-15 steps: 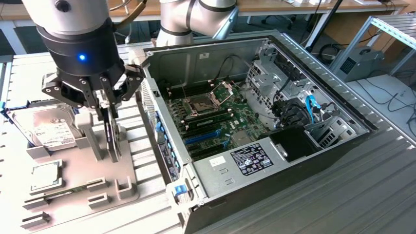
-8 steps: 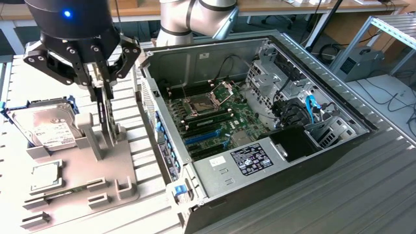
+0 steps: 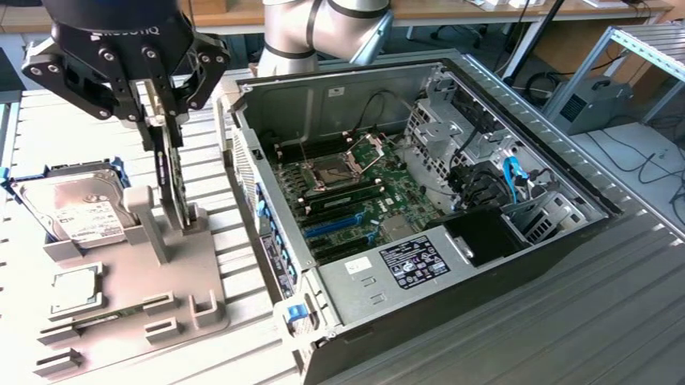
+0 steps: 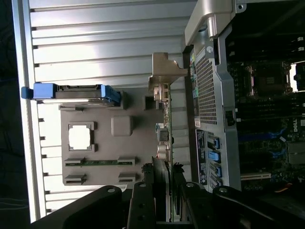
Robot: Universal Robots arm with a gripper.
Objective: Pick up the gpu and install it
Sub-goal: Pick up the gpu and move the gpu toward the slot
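Exterior view shows the tool [image 3: 163, 120] pinching the top of the gpu [image 3: 170, 176], which stands upright in the grey holder [image 3: 139, 269] beside the open computer case [image 3: 310, 104], not installed yet.

The card [image 3: 172, 172] is clasped at its upper edge by the gripper [image 3: 163, 122], and free room is seen above both. Close beside the card, a grey post [image 3: 143, 220] is raised from the stand [image 3: 118, 297]. Further to the exterior view's left, the way is barred by the hard drive [image 3: 75, 208]. To the exterior view's right, only a narrow gap is left before the computer case wall [image 3: 249, 172]. The case is opened on top. The blue slots [image 3: 337, 228] can be reached from above, but they are hemmed in by the power supply [image 3: 412, 261], the black cables [image 3: 482, 180] and the drive cage [image 3: 444, 120].
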